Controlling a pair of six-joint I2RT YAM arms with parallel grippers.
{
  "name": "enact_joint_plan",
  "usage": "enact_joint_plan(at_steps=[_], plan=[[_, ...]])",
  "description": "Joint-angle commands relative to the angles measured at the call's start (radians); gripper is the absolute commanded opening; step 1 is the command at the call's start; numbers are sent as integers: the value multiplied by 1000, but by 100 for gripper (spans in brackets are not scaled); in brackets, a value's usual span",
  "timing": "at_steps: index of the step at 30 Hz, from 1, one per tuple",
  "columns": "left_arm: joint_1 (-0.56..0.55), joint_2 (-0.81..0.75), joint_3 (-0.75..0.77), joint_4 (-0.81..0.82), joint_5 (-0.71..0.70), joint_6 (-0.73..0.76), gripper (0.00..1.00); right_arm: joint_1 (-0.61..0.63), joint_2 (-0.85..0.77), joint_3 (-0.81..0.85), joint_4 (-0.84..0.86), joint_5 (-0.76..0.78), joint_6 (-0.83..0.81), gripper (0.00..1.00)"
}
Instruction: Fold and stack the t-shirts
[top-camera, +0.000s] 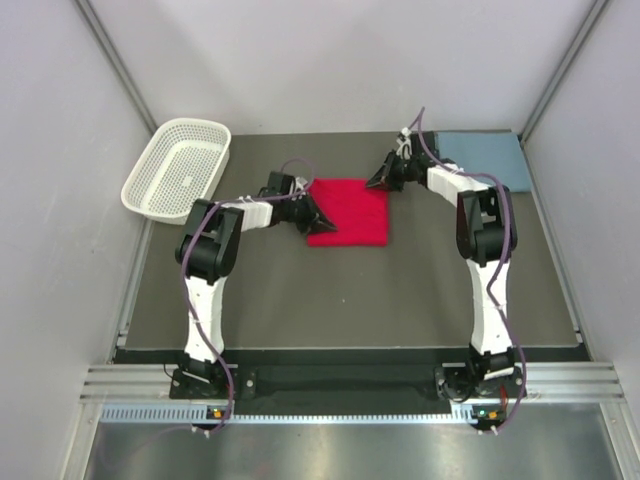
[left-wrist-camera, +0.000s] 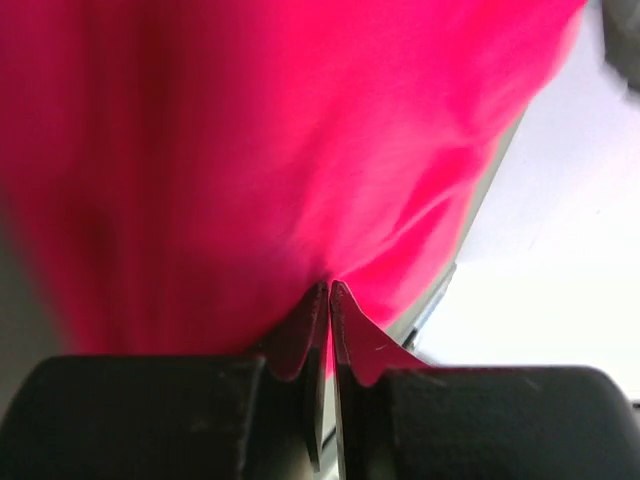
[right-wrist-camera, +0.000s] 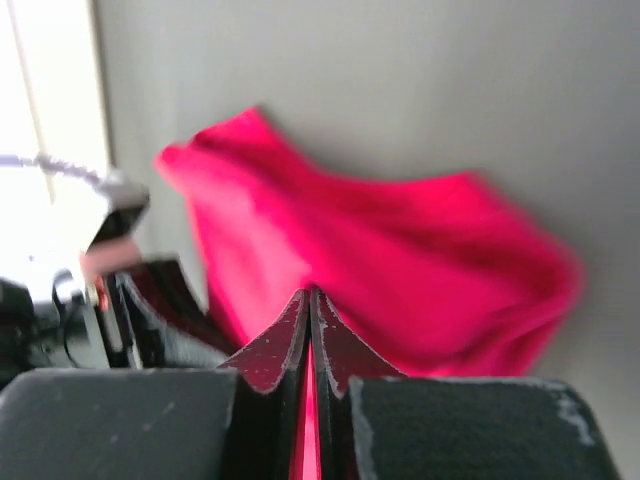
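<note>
From above, the red t-shirt (top-camera: 348, 212) lies as a flat square near the middle of the table (top-camera: 330, 300), a little toward 12 o'clock. The left gripper (top-camera: 308, 215) sits at the shirt's 9 o'clock edge, and the cloth spreads from it toward 3 o'clock. The right gripper (top-camera: 382, 178) sits at the shirt's 1 o'clock corner, with the cloth running from it toward 7 o'clock. From this height both sets of fingertips are too dark and small to read. The blue-grey t-shirt (top-camera: 490, 155) lies flat in the table's 1 o'clock corner, its near-left part hidden behind the right arm. A white mesh basket (top-camera: 180, 165) stands at the 10 o'clock corner.

In the left wrist view, the left gripper (left-wrist-camera: 329, 290) has its fingers pressed together, pinching a fold of the red t-shirt (left-wrist-camera: 250, 150). The cloth fans out from the tips toward 12 o'clock and fills most of the frame. It is blurred, and its edges are cut off at the top and left.

In the right wrist view, the right gripper (right-wrist-camera: 311, 296) is clamped tight, with a sliver of red showing between its fingers. The red t-shirt (right-wrist-camera: 400, 250) bulks from the tips toward 1 o'clock, rumpled and soft-focused against the grey table (right-wrist-camera: 400, 90). A dark blurred shape at 9 o'clock is hard to make out.
</note>
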Motion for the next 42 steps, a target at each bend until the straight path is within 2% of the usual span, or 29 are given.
enact_joint_plan(at_steps=[1,6,12,14,18,20,23,28,32,36,42], plan=[[18,-107,-80,67,36,44,10,-27,64,33,123,-19,49,0],[39,-156,-202,38,32,102,9,-62,179,135,126,-16,65,0],[39,-201,-203,-57,29,177,9,-87,239,289,71,-45,69,1],[42,-195,-141,-91,29,190,9,-84,199,295,60,-60,63,2],[53,-155,-13,-73,33,158,9,-72,89,257,-23,-77,17,13],[61,-127,82,-70,32,139,9,-70,9,179,-21,-71,2,14],[71,-6,214,-28,59,75,9,-65,-45,100,-18,-92,-3,15],[90,150,396,53,72,-34,8,-61,-45,18,-14,-128,-21,14],[114,250,467,58,62,-63,7,-76,11,-4,41,-126,-9,14],[125,289,467,56,50,-54,6,-98,100,54,84,-134,6,13],[136,278,452,13,36,-8,6,-128,257,287,110,-113,35,13]])
